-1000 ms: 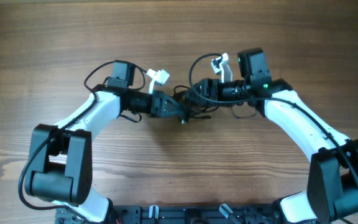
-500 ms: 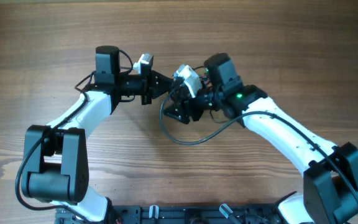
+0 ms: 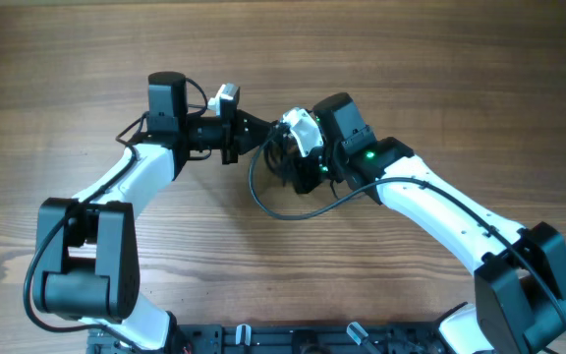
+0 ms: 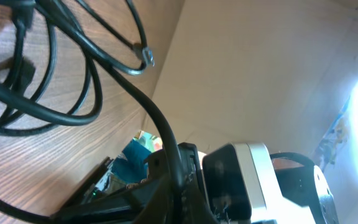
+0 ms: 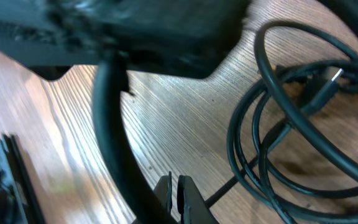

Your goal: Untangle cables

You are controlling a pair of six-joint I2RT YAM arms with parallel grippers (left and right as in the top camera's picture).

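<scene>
Status: task judged not done, early-to-mid at best. The cables [image 3: 298,217] sit at mid-surface, bunched in a dark knot between the two hands. One wide loop sagging toward the robot base is the right arm's own cable, hanging above the surface [image 3: 116,59]. No cord is laid out on its own, apart from the rest.

Left hand [image 3: 255,135]: closed, tip right at the left edge of the knot. Its own wrist cam doesn't show the fingers, so can't tell if a cord is pinched.

Right hand [image 5: 174,186]: closed, tips almost touching. No cord seen betw. them in its wrist view; one thin strand passes just beside the tips. Held or not: can't tell.

Left to do, as judged: separate the overlapping loops, work the plug ends back through, lay each cord apart. Right wrist view shows approx. 3–4 arcs crossing each other, w/ a plug [image 5: 319,93] lying across them, so the crossings are unresolved.

Materials/shapes:
- Cords: thin, round section, black, smooth semi-gloss jacket. They hold curved loops, so prob. springy rather than limp.
- Plug ends: short dark moulded bodies. One shows a small bright metal tip [image 4: 146,58] in the right wrist view.
- Surface: wood grain, mid-brown, matte, fine parallel lines. Looks flat and low-grip.
</scene>
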